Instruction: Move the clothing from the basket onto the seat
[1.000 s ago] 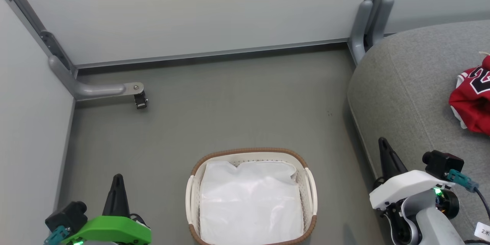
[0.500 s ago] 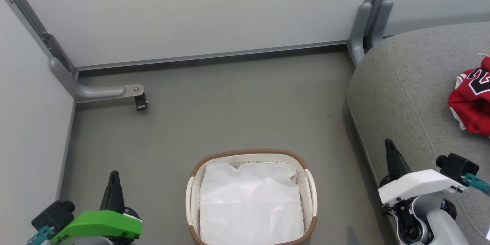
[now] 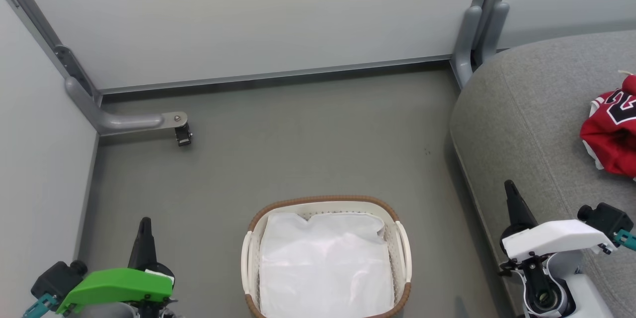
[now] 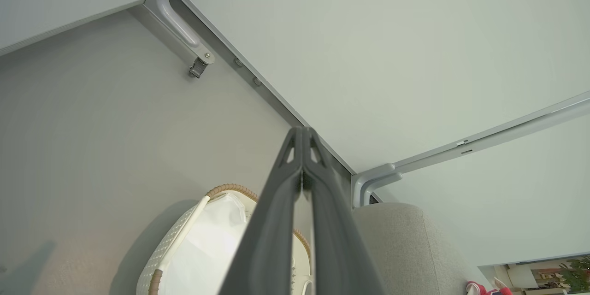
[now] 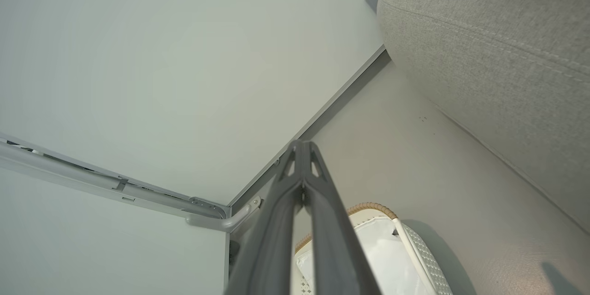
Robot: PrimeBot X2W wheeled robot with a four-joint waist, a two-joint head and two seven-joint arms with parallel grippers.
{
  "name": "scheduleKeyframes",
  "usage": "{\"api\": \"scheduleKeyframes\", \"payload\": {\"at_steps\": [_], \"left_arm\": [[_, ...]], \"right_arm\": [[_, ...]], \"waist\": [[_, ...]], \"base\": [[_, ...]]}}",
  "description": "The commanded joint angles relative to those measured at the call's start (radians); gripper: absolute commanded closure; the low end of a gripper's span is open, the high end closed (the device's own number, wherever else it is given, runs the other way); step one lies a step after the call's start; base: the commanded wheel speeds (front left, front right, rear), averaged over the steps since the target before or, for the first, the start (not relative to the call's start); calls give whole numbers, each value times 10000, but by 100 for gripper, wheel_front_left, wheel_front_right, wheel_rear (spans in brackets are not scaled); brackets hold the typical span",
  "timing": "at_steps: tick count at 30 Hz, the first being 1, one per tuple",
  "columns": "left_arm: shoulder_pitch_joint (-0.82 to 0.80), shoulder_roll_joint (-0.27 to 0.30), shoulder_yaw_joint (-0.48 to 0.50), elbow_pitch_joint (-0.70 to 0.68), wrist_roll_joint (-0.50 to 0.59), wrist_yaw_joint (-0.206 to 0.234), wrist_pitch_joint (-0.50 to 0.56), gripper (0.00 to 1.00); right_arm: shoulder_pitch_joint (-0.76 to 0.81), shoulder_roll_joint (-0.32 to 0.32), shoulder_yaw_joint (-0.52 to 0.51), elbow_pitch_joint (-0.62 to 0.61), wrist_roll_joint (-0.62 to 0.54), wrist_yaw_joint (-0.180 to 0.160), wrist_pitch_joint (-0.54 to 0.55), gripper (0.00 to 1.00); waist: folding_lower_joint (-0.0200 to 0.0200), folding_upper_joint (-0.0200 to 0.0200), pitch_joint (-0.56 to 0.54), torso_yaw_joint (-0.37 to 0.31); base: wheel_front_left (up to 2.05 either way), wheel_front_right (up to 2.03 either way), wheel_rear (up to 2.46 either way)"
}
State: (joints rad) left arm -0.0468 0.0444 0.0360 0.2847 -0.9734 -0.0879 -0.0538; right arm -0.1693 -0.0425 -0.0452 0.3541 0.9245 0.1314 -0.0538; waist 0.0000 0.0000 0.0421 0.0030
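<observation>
Down on the dull grey floor (image 3: 298,134), the small oval white perforated plastic basket (image 3: 323,199) with the brown woven rim and two white handles is sitting upright. The bottom edge of the head view is cutting off its near end. Its crumpled white fabric liner (image 3: 325,263) is lying across the inside.

Well apart from it, to the robot's right, the large light-grey upholstered seat (image 3: 526,124) with its rounded edge and stitched seam is bulging into the head view. The bright red clothing (image 3: 608,144) with white trim and black-and-white lettering is lying bunched on top of that cushion. The view's right edge is cutting it, so I cannot tell whether it is one piece or two.

The left gripper (image 3: 144,226), under a green housing, is hovering over the floor to the basket's left and pointing up the view. In the left wrist view its two long dark fingers (image 4: 318,179) are pressing together at the tips with nothing between them.

The right gripper (image 3: 511,194), under a white housing, is hanging over the cushion's left edge. Its fingers (image 5: 318,184) are likewise meeting at the tips, gripping nothing.

Pale partition walls (image 3: 248,15) are closing off the far side, and a grey metal foot (image 3: 134,120) is reaching out along the floor from the left corner.
</observation>
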Motion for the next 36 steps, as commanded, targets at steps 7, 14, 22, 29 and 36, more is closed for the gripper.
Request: {"api": "scheduleKeyframes", "payload": {"at_steps": [7, 14, 22, 29, 36], "left_arm": [[-320, 56, 162, -183, -949, -104, 230, 100], [-379, 60, 240, -212, -1686, -152, 435, 100], [-424, 65, 336, -244, -2463, -199, 638, 100], [-468, 68, 420, -273, -3104, -246, 807, 100], [-525, 72, 485, -303, -3689, -280, 967, 100]], "right_arm": [[95, -67, -124, -285, 1015, -6, 237, 100], [173, -72, -207, -401, 1806, -6, 438, 100], [261, -76, -289, -524, 2635, -7, 646, 100], [336, -80, -355, -619, 3326, -8, 818, 100], [367, -85, -418, -716, 3956, -8, 979, 100]], "waist": [[0, 0, -38, -3], [0, 0, -74, -6], [0, 0, -116, -9], [0, 0, -153, -12], [0, 0, -189, -15]], "base": [[0, 0, 0], [0, 0, 0], [0, 0, 0], [0, 0, 0], [0, 0, 0]]}}
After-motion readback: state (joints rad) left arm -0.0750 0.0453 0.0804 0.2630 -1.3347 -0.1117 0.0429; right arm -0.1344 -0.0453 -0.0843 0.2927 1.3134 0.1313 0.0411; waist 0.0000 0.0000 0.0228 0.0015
